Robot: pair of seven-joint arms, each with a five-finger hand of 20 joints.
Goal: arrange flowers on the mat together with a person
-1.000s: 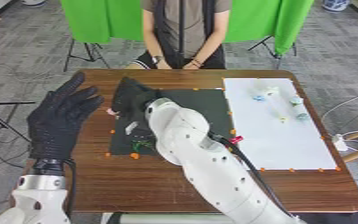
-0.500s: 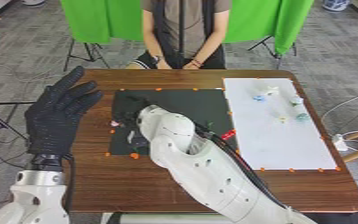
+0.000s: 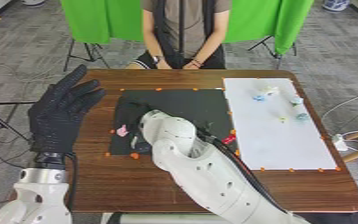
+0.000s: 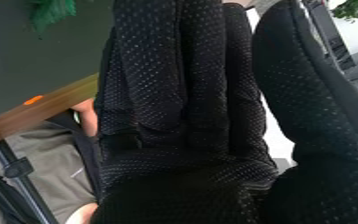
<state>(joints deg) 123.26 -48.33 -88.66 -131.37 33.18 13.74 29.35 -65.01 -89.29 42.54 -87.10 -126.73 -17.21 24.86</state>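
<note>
Currently | left hand (image 3: 55, 122): spread | right hand (image 3: 136, 108): fingers together (thumb apart) | white mat (image 3: 282, 145): small flowers (image 3: 259, 98)

The left hand (image 3: 55, 117) hovers open at the desk's (image 3: 113, 187) left edge; the right hand's (image 3: 137, 108) fingers are straight.

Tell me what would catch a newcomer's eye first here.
Probably the bright green curtain behind the brown table, and the white right arm extended over it to the dark mat. Next come the black-gloved left hand at the table's left side and small flowers on the white mat at right.
</note>
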